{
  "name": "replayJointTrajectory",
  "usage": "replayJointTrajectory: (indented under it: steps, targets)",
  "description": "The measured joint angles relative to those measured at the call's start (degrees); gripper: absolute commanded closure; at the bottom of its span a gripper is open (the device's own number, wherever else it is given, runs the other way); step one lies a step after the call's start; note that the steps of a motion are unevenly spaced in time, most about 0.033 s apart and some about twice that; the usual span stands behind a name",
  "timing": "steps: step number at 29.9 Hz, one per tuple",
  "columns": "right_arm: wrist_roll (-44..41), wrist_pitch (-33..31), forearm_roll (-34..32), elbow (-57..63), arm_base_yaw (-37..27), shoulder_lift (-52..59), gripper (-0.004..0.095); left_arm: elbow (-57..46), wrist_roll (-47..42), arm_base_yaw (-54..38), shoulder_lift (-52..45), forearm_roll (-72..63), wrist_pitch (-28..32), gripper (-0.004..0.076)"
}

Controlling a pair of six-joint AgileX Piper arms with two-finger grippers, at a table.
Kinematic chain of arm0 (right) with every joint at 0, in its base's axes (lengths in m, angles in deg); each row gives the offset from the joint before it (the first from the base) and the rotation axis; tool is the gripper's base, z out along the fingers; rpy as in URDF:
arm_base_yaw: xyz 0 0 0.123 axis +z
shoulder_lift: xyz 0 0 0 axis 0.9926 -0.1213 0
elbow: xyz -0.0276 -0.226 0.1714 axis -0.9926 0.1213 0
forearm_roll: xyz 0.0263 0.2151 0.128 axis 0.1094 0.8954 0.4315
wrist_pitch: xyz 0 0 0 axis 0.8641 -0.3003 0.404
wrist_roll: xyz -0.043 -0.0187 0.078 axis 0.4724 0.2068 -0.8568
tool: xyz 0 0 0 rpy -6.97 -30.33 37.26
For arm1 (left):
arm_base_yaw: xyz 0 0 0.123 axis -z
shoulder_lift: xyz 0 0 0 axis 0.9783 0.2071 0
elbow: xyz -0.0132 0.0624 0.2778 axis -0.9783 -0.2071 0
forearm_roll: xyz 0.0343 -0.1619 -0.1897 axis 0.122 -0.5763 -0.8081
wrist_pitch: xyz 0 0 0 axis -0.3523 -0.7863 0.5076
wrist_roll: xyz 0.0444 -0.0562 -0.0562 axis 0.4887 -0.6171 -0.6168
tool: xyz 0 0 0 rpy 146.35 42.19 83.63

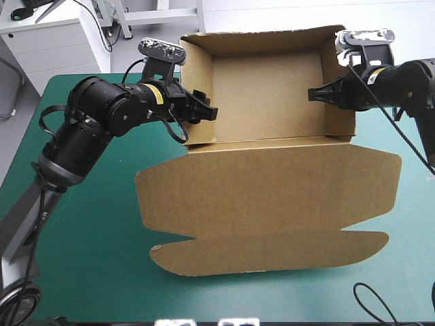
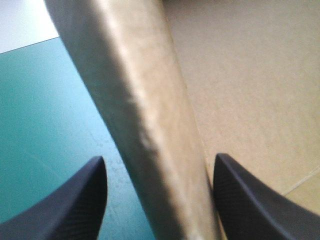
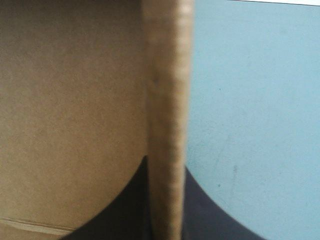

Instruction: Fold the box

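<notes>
— Starting wide: the teal-green desk (image 1: pixel 88 272), with the brown box (image 1: pixel 265 95) held up in the air over it from its middle to the far side and covering a big share of it.
— How far along, would you say?
— Well along, I'd judge. The lid (image 1: pixel 272 190) hangs open toward the near edge, and its tuck flap (image 1: pixel 272 255) is open too. Behind it the back wall (image 1: pixel 258 42), left wall (image 1: pixel 197 75) and right wall (image 1: pixel 338 102) are all up, so that's an open tray.
— And the arms?
— One at each side wall. Over here the right claw (image 1: pixel 316 94) is pinched on the right wall, fingers all but together with the board between them. Opposite, the left claw (image 1: pixel 204 109) straddles the left wall, fingers spread, a gap either side, gripping nothing.
— So what's left?
— My guess: seating those side walls firmly. The lid isn't raised yet.
</notes>
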Motion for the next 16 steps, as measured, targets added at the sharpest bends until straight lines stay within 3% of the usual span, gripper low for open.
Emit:
replayJointTrajectory:
  steps: [6, 8, 16]
  targets:
    - [-0.8, -1.0, -0.5, 0.0, 0.1, -1.0, 0.0921, 1.0, -1.7, 0.4, 1.2, 1.7, 0.1, 0.0636]
    - [-1.2, -1.3, -0.2, 0.0, 0.1, -1.6, 0.0921, 1.0, -2.2, 0.3, 1.9, 2.7, 0.2, 0.0680]
    - [-1.8, -3.8, 0.2, 0.0, 0.1, -5.9, 0.0921, 1.0, -2.2, 0.2, 5.5, 5.1, -0.9, 0.0703]
